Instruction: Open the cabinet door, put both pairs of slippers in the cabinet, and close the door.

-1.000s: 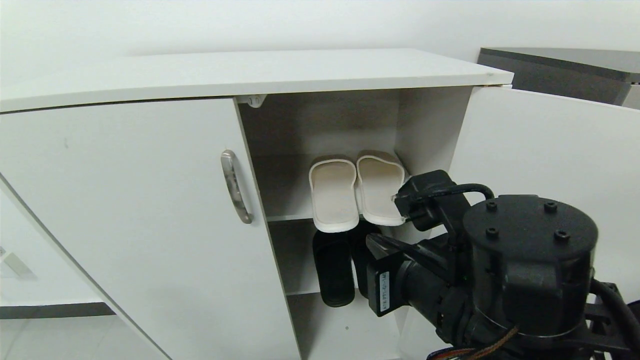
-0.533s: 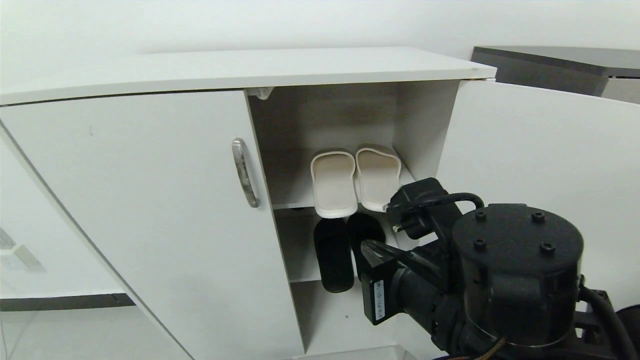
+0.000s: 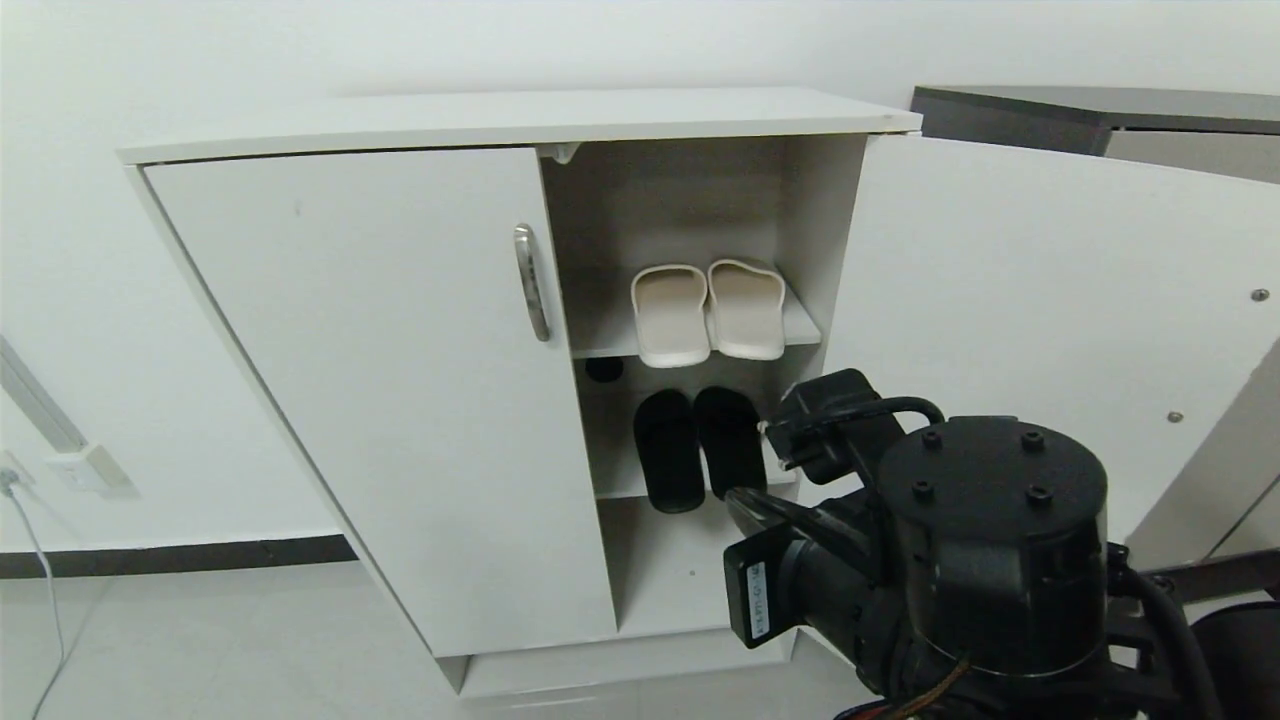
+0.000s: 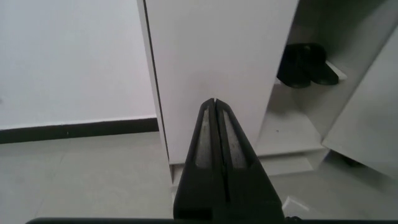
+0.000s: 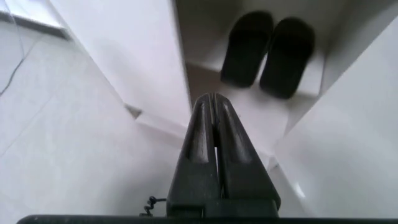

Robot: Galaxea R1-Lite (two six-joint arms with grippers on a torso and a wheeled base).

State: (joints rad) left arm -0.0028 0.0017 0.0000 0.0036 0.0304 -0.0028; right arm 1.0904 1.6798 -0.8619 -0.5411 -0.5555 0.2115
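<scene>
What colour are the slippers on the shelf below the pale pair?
The lower slippers are black, clearest in the head view.

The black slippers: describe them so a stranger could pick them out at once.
Find the white cabinet against the wall, its right door open. Inside, the flat black slippers lie side by side on the lower shelf, beneath the cream slippers; they alone are dark.

Head camera looks down at the cabinet [image 3: 380, 380] at 12 o'clock; both wrist cameras, lower and nearer, share its black slippers [image 4: 305, 62].
</scene>
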